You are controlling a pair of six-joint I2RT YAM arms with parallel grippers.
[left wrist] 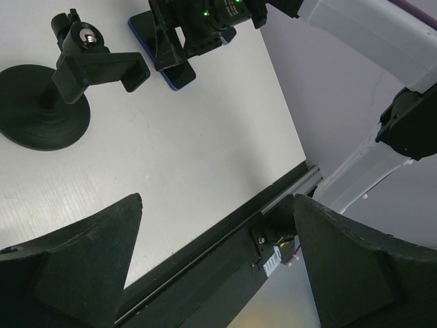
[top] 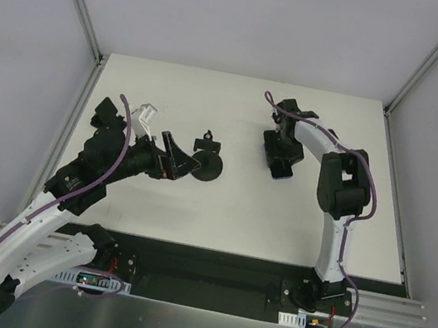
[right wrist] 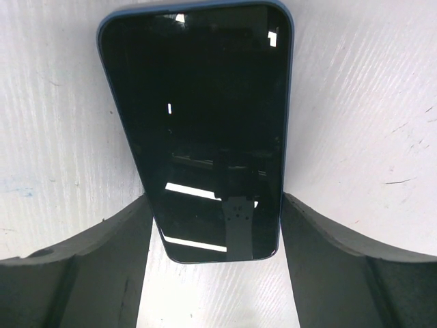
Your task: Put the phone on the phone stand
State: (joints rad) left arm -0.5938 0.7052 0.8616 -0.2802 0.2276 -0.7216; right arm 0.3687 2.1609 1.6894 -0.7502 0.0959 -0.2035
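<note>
- The right tool (right wrist: 214,198) was set low over the white bench (top: 237,209). Its fingers (right wrist: 82,266) were spread wide, one at each long edge of the phone (right wrist: 198,102). Whether the phone was actually gripped could not be told.
- The phone was seen lying flat on the bench, glossy black face up and rimmed in blue, with its near end between those fingers.
- The left tool (left wrist: 217,198) was spread wide open with nothing between its fingers, and was held high above the bench.
- The phone stand was seen upright on the bench, left of the phone and well apart from it. Nothing was held in the clamp-like holder on top.
- Small green lights (left wrist: 205,12) were seen lit on the right arm's wrist housing above the phone.
</note>
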